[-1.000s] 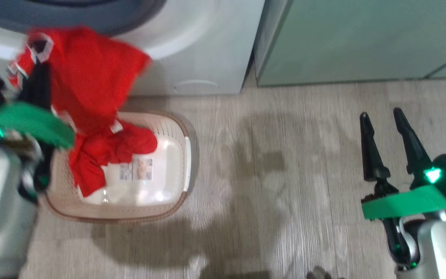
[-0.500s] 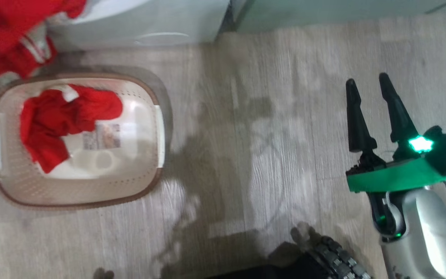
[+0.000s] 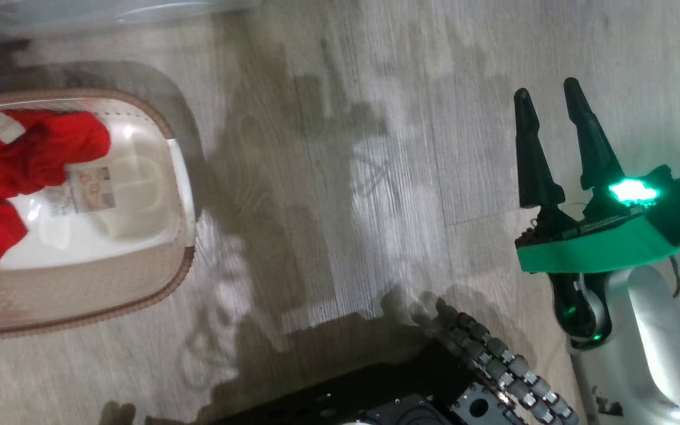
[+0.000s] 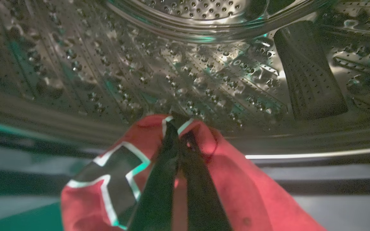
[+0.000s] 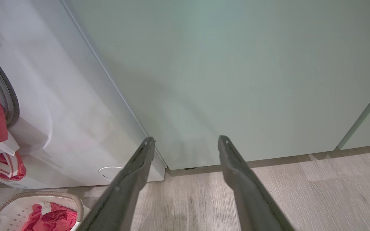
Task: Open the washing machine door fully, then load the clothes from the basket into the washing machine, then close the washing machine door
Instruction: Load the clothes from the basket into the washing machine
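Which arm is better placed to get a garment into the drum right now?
Left. The left fingers are shut on a red garment right at the drum; the right fingers are open and empty, facing the cabinet.

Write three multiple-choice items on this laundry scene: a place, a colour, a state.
1. Where is the printed garment that the left gripper holds?
A. On a chair
B. On a shelf
C. Before the washing machine drum
2. What colour are the clothes lying in the basket?
A. Blue
B. Red
C. Yellow
3. How is the right gripper?
A. Open and empty
B. Shut on a towel
C. Shut on a bottle

C: the left wrist view has perforated steel just beyond the pinched fabric.
B: red fabric lies inside it.
A: its jaws stand apart with nothing between them.
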Robot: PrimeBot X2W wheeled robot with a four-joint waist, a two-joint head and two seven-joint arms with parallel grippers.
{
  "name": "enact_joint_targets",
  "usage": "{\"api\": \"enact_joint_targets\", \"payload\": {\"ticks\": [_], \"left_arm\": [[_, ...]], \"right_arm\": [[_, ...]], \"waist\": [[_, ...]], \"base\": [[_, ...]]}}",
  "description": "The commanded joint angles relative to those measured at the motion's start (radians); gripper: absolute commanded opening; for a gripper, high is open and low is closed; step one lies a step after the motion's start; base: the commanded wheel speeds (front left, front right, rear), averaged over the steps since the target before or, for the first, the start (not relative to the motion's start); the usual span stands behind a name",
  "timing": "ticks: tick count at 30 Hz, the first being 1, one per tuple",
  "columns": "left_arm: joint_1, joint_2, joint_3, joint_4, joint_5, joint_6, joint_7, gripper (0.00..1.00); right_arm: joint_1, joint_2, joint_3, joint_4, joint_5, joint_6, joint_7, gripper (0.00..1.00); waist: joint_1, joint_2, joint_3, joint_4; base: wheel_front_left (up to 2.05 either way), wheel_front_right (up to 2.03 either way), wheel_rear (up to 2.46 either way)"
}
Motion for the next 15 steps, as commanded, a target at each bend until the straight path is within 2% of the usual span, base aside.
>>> {"api": "enact_joint_targets", "payload": {"ticks": [1, 6, 9, 15], "left_arm": [[-0.062, 0.074, 0.035, -0.047, 0.015, 0.011, -0.021, 0.00], [-0.131, 0.066, 0.039, -0.058, 0.053, 0.033, -0.120, 0.00], [-0.182, 0.052, 0.044, -0.051, 0.084, 0.044, -0.233, 0.00], [-0.239, 0.049, 0.032, -0.027, 0.128, 0.014, -0.386, 0.00]], "right_arm": [[0.010, -0.003, 0.023, -0.034, 0.011, 0.000, -0.009, 1.00], [0.003, -0.003, 0.032, -0.038, 0.026, 0.000, -0.009, 1.00], [0.003, -0.003, 0.035, -0.042, 0.033, 0.000, -0.009, 1.00], [0.005, -0.003, 0.037, -0.050, 0.040, 0.000, -0.009, 1.00]], "waist": [[-0.0001, 0.0000, 0.020, -0.021], [-0.0001, 0.0000, 0.034, -0.041], [-0.0001, 0.0000, 0.041, -0.052], [-0.0001, 0.0000, 0.051, -0.058]], "base": [[0.00, 0.00, 0.00], [0.00, 0.00, 0.00], [0.00, 0.00, 0.00], [0.00, 0.00, 0.00]]}}
